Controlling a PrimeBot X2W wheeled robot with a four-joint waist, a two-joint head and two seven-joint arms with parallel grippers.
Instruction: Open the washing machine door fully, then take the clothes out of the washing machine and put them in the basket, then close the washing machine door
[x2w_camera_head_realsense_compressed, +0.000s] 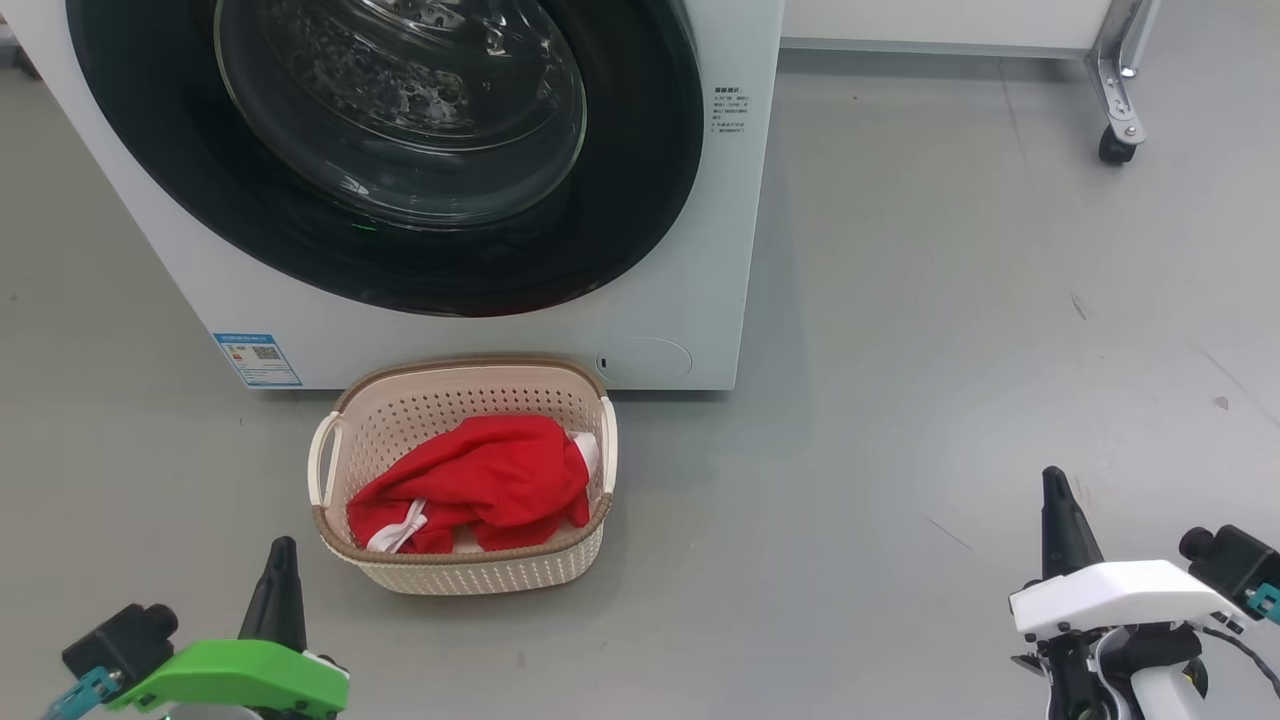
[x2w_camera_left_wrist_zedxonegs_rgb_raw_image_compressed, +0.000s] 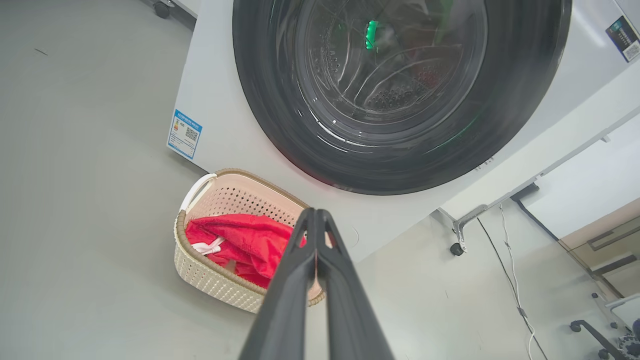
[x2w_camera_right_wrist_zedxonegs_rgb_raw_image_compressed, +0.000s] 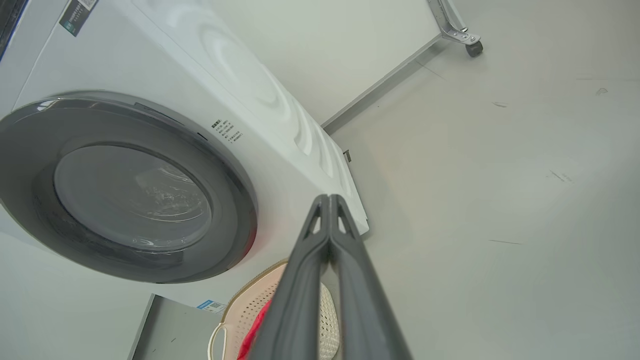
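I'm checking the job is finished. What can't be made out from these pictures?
Head view: top of the washing machine door, cut off by the picture edge.
Left wrist view: drum contents, blurred by reflections on the glass.
Right wrist view: most of the basket, hidden behind the right gripper.
Head view: print on the blue label, too small.

1. We've got the washing machine (x2w_camera_head_realsense_compressed: 700, 300) white, with a small blue label (x2w_camera_head_realsense_compressed: 257, 360).
2. We see the washing machine door (x2w_camera_head_realsense_compressed: 620, 200): glossy black rim, clear glass.
3. The basket (x2w_camera_head_realsense_compressed: 470, 570), we note, is cream, dotted with holes, brown woven-look rim.
4. The clothes (x2w_camera_head_realsense_compressed: 490, 480): bright red, white trim.
5. Grey floor (x2w_camera_head_realsense_compressed: 950, 350) beneath.
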